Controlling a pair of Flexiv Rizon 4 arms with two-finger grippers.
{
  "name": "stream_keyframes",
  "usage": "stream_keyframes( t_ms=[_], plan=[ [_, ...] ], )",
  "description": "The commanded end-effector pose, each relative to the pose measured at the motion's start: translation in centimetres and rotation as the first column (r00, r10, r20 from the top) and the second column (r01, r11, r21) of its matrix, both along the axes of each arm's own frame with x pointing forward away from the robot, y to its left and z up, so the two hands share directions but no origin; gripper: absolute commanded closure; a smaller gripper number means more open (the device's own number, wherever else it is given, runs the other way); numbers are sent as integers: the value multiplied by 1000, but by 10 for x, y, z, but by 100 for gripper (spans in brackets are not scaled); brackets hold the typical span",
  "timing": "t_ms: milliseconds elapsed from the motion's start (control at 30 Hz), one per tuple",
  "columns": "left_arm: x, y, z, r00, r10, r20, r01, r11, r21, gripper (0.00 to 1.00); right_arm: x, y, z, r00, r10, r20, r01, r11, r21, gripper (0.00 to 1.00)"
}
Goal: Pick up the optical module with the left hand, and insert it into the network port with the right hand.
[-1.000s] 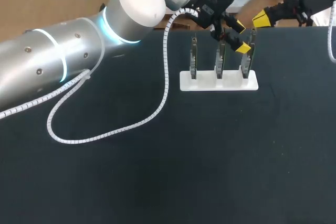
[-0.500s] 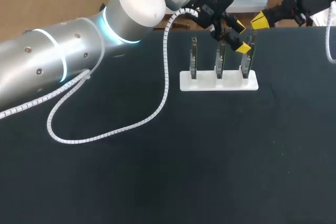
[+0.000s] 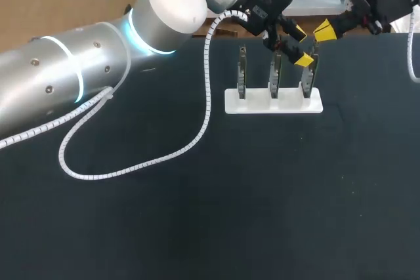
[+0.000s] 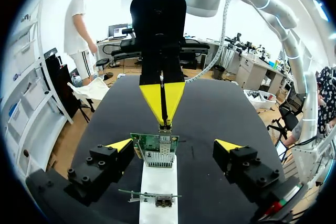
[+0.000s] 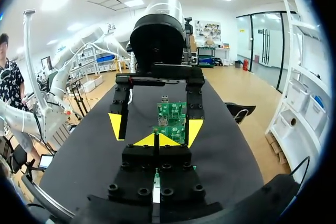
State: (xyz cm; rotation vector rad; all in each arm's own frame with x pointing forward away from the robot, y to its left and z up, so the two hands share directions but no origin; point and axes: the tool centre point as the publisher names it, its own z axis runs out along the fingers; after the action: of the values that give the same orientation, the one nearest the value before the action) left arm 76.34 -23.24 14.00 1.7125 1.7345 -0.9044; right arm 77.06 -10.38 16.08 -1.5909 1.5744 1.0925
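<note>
A white stand (image 3: 273, 102) carries three upright green circuit boards. My left gripper (image 3: 300, 46) is open around the right-end board (image 3: 308, 73); in the left wrist view that board (image 4: 155, 150) stands between its fingers, touching neither yellow tip. My right gripper (image 3: 323, 30) hangs just past the stand's right end. It points at the same board with its yellow tips (image 4: 161, 100) pressed together, and they hold a small metal module at the board's port. From the right wrist view the board (image 5: 170, 115) sits just ahead of the shut gripper (image 5: 156, 140).
The middle board (image 3: 275, 73) and left board (image 3: 242, 70) stand beside the left gripper. The left arm's white coiled cable (image 3: 131, 168) loops over the black table (image 3: 262, 214). The table's far edge lies just behind the stand.
My right gripper has shifted slightly left and down toward the stand's right end. The left arm and the boards have not moved.
</note>
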Motion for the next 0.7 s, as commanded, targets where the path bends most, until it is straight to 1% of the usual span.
stream_keyframes(
  t_ms=[33,700],
  plan=[
    [1,0,0,1000,-2,-2,2,1000,3,0,0,1,-4,1000,-1,-8,1,1000,0,100],
    [1,0,0,1000,-2,-2,2,1000,3,0,0,1,-11,1000,9,-27,-9,1000,3,100]
  ],
)
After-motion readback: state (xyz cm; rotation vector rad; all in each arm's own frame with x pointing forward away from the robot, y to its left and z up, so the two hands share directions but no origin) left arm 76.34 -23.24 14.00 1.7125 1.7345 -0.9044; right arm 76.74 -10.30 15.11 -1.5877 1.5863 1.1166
